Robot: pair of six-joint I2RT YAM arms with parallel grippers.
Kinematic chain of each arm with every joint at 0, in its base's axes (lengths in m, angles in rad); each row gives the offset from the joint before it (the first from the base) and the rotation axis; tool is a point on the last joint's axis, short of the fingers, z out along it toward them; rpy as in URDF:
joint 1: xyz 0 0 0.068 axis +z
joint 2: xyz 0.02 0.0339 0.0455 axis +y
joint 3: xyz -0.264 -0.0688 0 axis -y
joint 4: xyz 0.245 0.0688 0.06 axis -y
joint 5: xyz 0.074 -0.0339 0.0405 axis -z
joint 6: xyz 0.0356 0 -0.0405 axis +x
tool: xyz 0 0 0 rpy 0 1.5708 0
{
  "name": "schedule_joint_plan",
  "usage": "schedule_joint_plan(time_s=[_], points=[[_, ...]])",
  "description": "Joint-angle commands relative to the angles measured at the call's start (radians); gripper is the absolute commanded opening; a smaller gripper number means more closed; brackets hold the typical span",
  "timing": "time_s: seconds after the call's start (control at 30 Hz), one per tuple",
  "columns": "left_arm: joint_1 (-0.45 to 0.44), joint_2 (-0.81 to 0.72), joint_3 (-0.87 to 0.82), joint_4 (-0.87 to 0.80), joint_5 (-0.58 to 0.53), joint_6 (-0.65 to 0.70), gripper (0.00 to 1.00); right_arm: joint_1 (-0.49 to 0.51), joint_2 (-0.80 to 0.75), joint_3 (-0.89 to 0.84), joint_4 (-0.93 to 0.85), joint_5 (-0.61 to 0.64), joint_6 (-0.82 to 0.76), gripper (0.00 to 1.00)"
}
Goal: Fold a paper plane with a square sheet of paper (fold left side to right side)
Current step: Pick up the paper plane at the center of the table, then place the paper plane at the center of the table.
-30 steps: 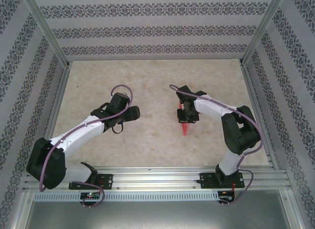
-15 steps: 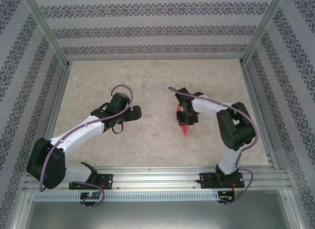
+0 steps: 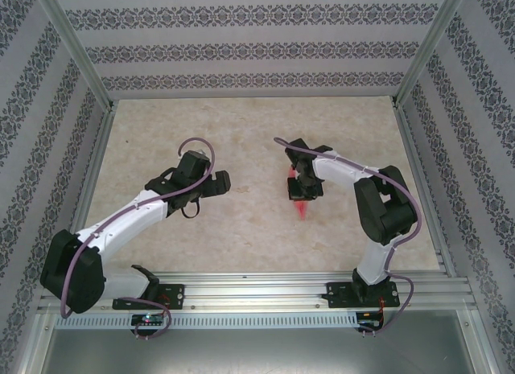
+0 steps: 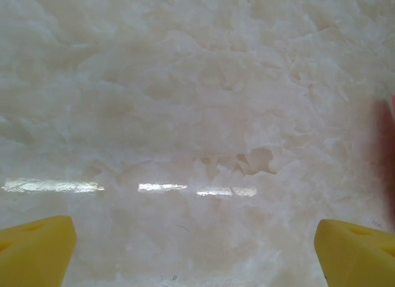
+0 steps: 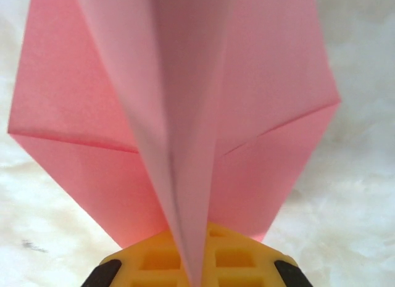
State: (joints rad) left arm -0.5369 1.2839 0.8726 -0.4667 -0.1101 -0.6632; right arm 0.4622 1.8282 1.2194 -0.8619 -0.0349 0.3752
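Over on the right, the right end effector [image 3: 299,187] is closed tight on the pink-red, creased paper plane [image 3: 302,208], a slim folded dart of thin paper. From above, the plane lies just right of the middle of the pale, marbled stone-look worktop [image 3: 241,125], its pointed tip poking out toward the near edge from under the end effector.

In the right wrist view, the paper plane [image 5: 185,114] fans out wide, with two flat wings to either side and a raised central crease running straight down into the seam between the yellow ribbed pads [image 5: 154,262] of the right end effector [image 5: 191,265]. That middle ridge is what is pinched.

Now to the left: the left end effector [image 3: 219,181] hovers over bare worktop left of centre, well apart from the plane, and holds nothing. Its wrist view confirms it: the left end effector [image 4: 197,250] is spread wide, its yellow fingertips [image 4: 37,250] out at the bottom corners, with glossy worktop [image 4: 185,83] between them.
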Motion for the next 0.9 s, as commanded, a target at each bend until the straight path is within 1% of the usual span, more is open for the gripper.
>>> schedule_joint_plan(time_s=[0.0,0.27,0.4,0.5,0.67,0.8,0.87], points=[[0.012,-0.047,0.040,-0.040,-0.042,0.021,1.00,-0.007,0.035,0.124,-0.047,0.027,0.029,0.03],[0.012,-0.054,0.048,-0.065,-0.017,0.041,1.00,-0.011,0.270,0.471,-0.158,0.035,0.063,0.04],[0.013,-0.057,0.042,-0.066,-0.019,0.044,1.00,-0.011,0.350,0.579,-0.203,0.047,0.054,0.04],[0.012,-0.054,0.043,-0.067,-0.019,0.047,1.00,-0.010,0.390,0.619,-0.224,0.057,0.049,0.05],[0.012,-0.047,0.048,-0.069,-0.023,0.047,1.00,-0.002,0.423,0.611,-0.218,0.052,0.058,0.06],[0.013,-0.036,0.056,-0.070,-0.026,0.048,1.00,0.003,0.440,0.612,-0.216,0.048,0.058,0.08],[0.012,-0.027,0.062,-0.072,-0.023,0.048,1.00,0.004,0.440,0.611,-0.216,0.046,0.058,0.12]])
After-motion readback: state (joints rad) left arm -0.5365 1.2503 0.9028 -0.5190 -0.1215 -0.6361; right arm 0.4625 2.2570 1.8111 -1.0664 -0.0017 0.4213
